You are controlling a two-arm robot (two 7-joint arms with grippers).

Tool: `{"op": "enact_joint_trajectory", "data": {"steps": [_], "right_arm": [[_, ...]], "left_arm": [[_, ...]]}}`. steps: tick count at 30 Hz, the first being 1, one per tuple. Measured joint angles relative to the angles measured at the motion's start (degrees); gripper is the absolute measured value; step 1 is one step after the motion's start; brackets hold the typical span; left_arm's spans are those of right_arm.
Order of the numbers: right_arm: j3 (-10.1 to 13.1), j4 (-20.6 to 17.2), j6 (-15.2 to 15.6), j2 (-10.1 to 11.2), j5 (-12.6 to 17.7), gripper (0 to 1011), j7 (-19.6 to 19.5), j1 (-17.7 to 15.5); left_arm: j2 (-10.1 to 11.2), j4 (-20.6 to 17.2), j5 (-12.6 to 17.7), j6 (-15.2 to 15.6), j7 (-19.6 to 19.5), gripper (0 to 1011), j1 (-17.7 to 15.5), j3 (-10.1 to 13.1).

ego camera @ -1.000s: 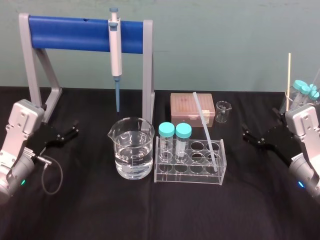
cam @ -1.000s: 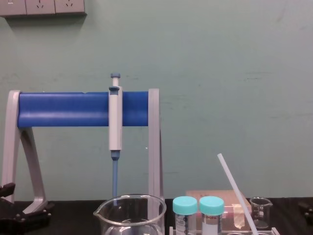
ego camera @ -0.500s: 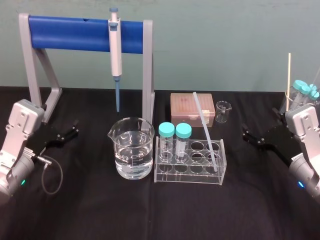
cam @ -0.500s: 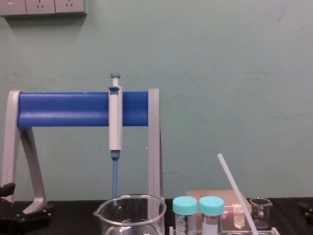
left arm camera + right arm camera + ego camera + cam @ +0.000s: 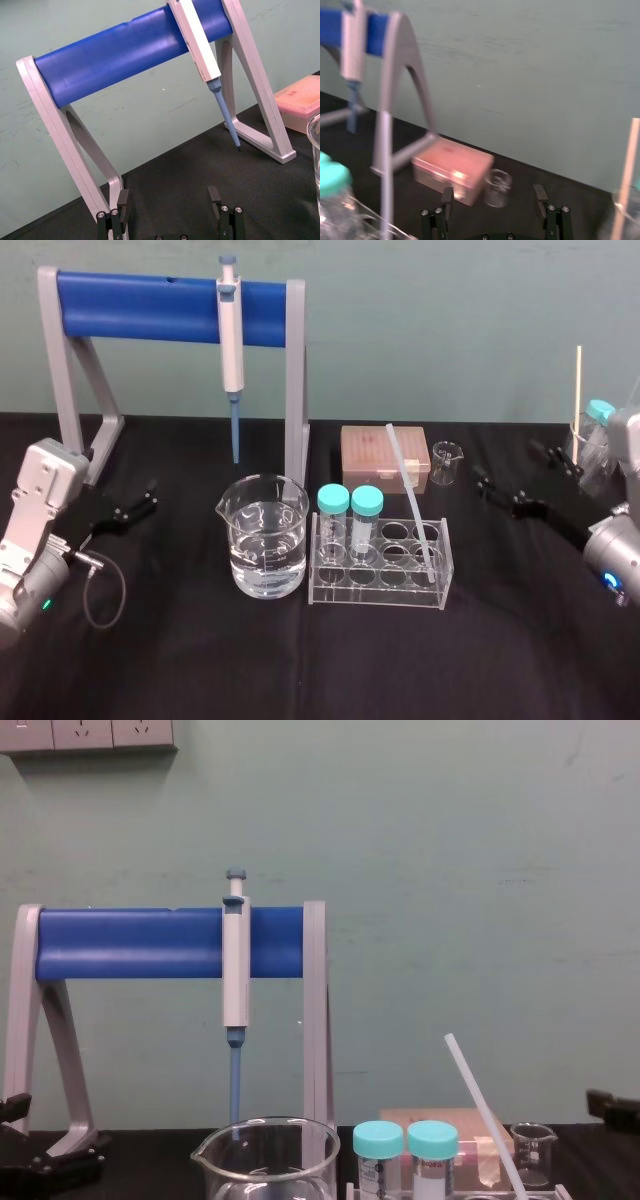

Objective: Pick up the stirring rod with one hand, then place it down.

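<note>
Shows the stirring rod (image 5: 408,485) thin, straight, translucent white, leaning in the right-end hole of the clear tube rack (image 5: 380,591), top toward the pink tip box (image 5: 372,455). Shows the right gripper (image 5: 510,468) right of the rack, jaws wide, empty. Shows the left gripper (image 5: 148,498) parked beside the pipette stand (image 5: 70,390), jaws wide.

No legible txt anywhere. Vial labels (image 5: 432,1172) right of the beaker (image 5: 263,540) carry print (too small to read).
</note>
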Motion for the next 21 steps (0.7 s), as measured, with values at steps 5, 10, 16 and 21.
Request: {"op": "enact_joint_trajectory", "data": {"steps": [5, 10, 16, 21], "right_arm": [[1.52, -1.77, 5.03, -0.09, 5.79, 1003, 5.86, 0.76], [1.93, -2.20, 9.37, -0.76, 9.22, 1003, 10.85, 2.30], [0.29, -0.81, 10.79, -2.16, 9.43, 1002, 14.16, 4.72], [-1.41, 0.81, 11.12, -3.09, 8.49, 1003, 15.66, 6.49]], "left_arm": [[0.00, 0.00, 0.00, 0.00, 0.00, 1000, 0.00, 0.00], [0.00, 0.00, 0.00, 0.00, 0.00, 1000, 0.00, 0.00], [0.00, 0.00, 0.00, 0.00, 0.00, 1000, 0.00, 0.00], [0.00, 0.00, 0.00, 0.00, 0.00, 1000, 0.00, 0.00]]}}
